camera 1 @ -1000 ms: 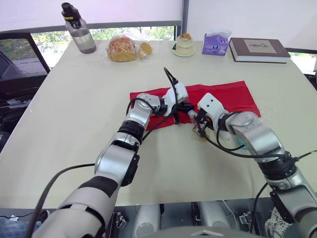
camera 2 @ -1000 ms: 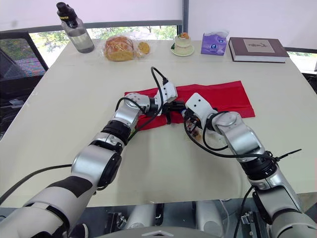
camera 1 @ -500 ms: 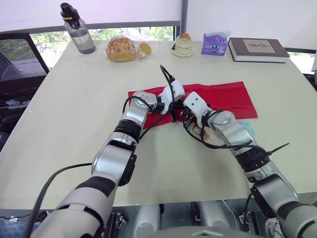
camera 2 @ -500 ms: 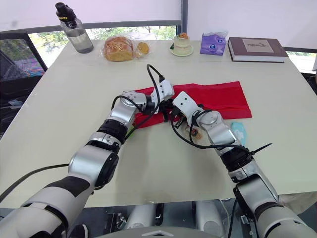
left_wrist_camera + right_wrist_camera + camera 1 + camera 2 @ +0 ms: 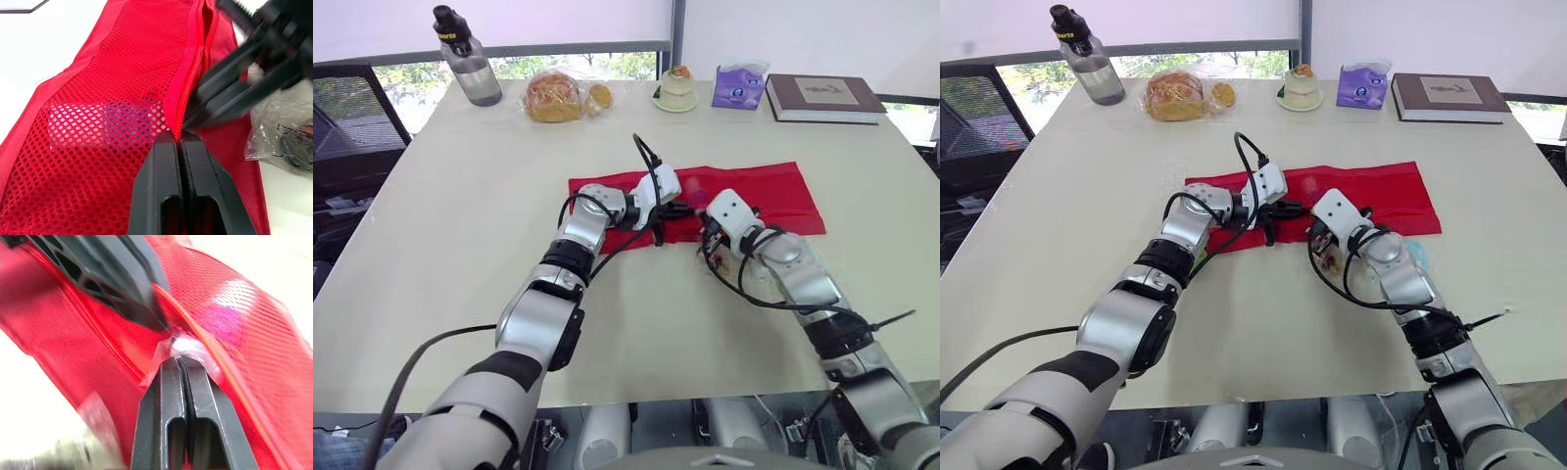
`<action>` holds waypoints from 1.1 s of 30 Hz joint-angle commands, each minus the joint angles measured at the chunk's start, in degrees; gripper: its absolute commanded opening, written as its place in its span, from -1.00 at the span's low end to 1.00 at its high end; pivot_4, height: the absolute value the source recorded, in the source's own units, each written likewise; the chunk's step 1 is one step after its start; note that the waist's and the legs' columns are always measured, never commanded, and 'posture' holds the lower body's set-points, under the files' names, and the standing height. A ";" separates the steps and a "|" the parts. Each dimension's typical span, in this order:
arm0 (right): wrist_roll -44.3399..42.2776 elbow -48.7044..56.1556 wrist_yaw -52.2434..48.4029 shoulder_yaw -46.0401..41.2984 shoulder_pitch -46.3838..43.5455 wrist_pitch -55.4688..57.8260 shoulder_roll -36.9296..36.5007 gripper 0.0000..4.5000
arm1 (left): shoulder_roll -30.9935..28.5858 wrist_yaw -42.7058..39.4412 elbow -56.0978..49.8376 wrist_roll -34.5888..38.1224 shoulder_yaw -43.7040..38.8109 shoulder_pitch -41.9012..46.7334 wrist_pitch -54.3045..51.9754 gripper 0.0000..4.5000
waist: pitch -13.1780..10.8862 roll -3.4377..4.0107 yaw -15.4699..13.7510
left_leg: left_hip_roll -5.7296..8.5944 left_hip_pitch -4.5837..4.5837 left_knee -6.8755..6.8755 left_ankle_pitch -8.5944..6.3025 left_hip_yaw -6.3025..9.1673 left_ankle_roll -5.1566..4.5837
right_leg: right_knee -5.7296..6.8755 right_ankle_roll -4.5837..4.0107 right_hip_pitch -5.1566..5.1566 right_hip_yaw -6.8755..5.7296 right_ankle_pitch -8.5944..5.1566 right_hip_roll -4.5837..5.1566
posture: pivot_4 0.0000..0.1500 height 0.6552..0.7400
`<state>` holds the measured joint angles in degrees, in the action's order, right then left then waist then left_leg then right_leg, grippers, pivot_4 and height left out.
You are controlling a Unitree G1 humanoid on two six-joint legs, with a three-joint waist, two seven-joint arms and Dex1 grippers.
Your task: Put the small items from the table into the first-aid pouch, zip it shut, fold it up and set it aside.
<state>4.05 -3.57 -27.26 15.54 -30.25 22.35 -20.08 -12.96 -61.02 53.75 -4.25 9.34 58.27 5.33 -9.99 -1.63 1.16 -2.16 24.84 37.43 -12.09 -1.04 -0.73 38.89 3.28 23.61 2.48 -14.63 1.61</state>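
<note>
Cream tabletop (image 5: 460,196), windows behind. Red mesh pouch (image 5: 773,186) lies flat at centre, zip partly open. Left hand (image 5: 178,139) pressed together, pinching the zip edge. Right hand (image 5: 182,361) at its 3 o'clock, shut tight on a clear packet (image 5: 164,350) at the opening. Far edge: bottle (image 5: 468,59) at 10 o'clock, cake (image 5: 677,88) at 12, book (image 5: 822,98) at 2.

Cream table (image 5: 450,215) before daylit windows (image 5: 631,63)

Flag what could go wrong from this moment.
The clear packet pinched by the right gripper sits at the zip edge of the red pouch and could catch there instead of sliding out. The left gripper holds that edge by a thin pinch; a slip might close the opening.
</note>
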 commanded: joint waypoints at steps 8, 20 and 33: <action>-16.78 27.75 -8.58 -17.34 11.00 13.54 -5.97 -0.58 | -0.41 1.37 1.57 0.67 -0.66 0.98 1.87 -1.00 | 0.00 0.00 -0.72 | 0.01 0.10 0.00 0.00 0.04 0.00 | -0.09 0.00 -0.02 -0.04 0.00 0.02 | 1.00 0.97; -37.15 44.78 -20.08 -51.84 41.37 16.53 -18.47 0.96 | -1.33 3.86 3.68 1.78 -2.23 1.12 1.99 -1.00 | 0.01 0.03 -0.19 | 0.00 -0.06 0.00 -0.01 0.01 0.00 | -0.05 0.02 -0.09 0.03 -0.01 0.00 | 1.00 0.97; -59.74 51.18 -25.84 -86.58 66.03 15.48 -17.88 0.96 | -0.44 4.02 11.00 0.86 -2.43 5.32 3.64 -1.00 | 0.03 0.00 -0.36 | 0.01 -0.07 0.01 -0.01 0.03 0.01 | -0.15 0.09 -0.17 0.08 -0.05 -0.04 | 1.00 0.97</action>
<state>-52.95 46.48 -53.34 -67.67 35.22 38.83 -37.13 -13.56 -57.21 64.75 -3.27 7.24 61.64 7.63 -9.96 -1.63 0.81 -2.15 24.76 37.44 -12.10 -1.04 -0.72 38.73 3.38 23.44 2.58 -14.68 1.59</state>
